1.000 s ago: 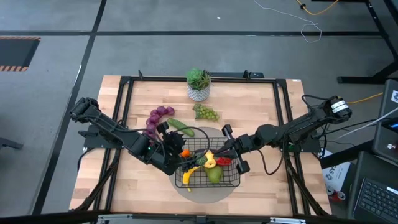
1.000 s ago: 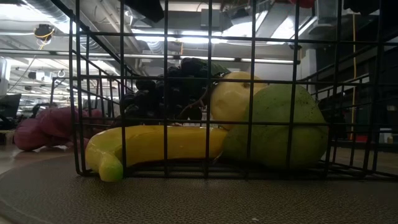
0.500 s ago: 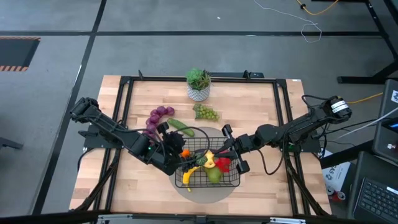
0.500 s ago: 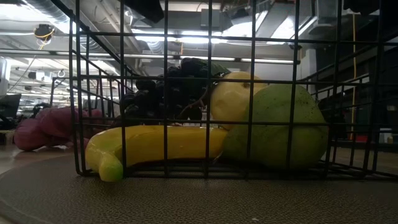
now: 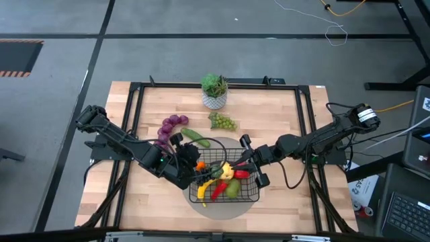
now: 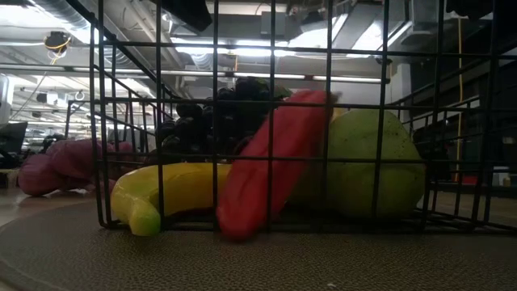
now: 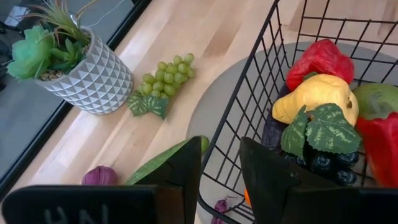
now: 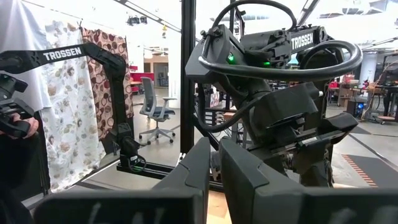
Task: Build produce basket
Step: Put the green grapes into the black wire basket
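Observation:
The black wire basket point(image 5: 225, 201) stands on a round grey mat near the table's near edge. It holds a banana point(image 6: 186, 190), a green pear point(image 6: 363, 162), black grapes point(image 7: 323, 162), a yellow fruit point(image 7: 314, 96) and two red peppers. One red pepper point(image 6: 271, 170) leans on the pile beside the banana, and the other point(image 7: 320, 59) lies farther in. My left gripper point(image 7: 221, 146) is open at the basket's left wall point(image 7: 249, 106), one finger outside and one inside. My right gripper point(image 8: 215, 142) hovers over the basket's right side point(image 5: 247, 161), fingers shut, nothing between them.
On the bare wood beyond the basket lie a cucumber point(image 5: 195, 136), purple grapes point(image 5: 171, 124) and green grapes point(image 5: 223, 122). A white potted plant point(image 5: 214, 91) stands at the far edge. A black frame rims the table. A person's hand shows in the room beyond.
A red pepper has dropped into the near part of the basket. It now leans tilted against the pile, covering the yellow fruit in the low view. Both arms have kept still.

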